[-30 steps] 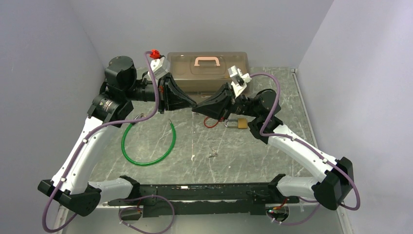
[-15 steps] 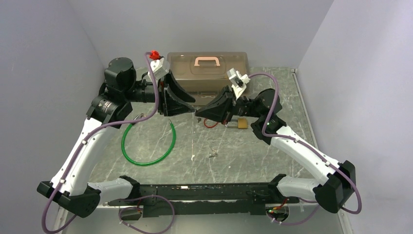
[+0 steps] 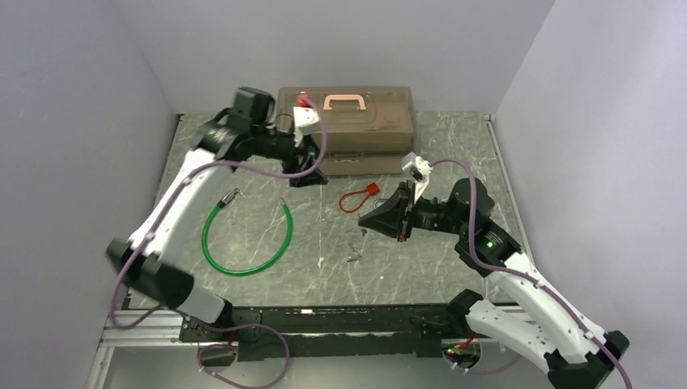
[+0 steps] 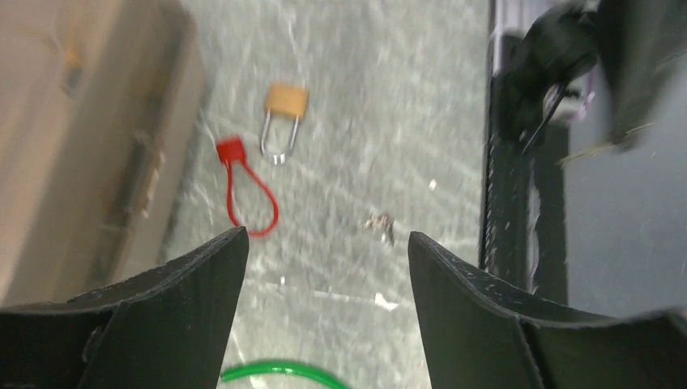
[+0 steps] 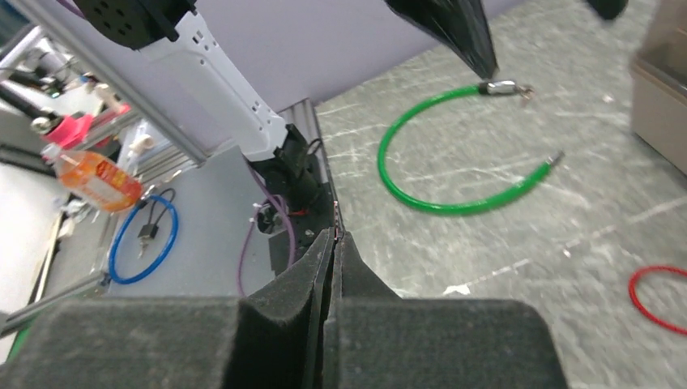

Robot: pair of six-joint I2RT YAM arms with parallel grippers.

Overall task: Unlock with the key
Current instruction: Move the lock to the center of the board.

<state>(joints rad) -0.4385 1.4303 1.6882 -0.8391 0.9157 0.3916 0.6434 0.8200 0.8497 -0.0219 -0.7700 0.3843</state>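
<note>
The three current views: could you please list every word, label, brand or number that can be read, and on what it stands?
None can be read in any view.
Orange bottle beside the rig: its label is too blurred.
Brass padlock: blurred, no marking legible.
Red tag: no print visible.

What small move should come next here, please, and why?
Probably lower the open left gripper onto the brass padlock to steady it: it lies loose on the table beside the red tag, while the shut right gripper seems to pinch the key at its tips.
</note>
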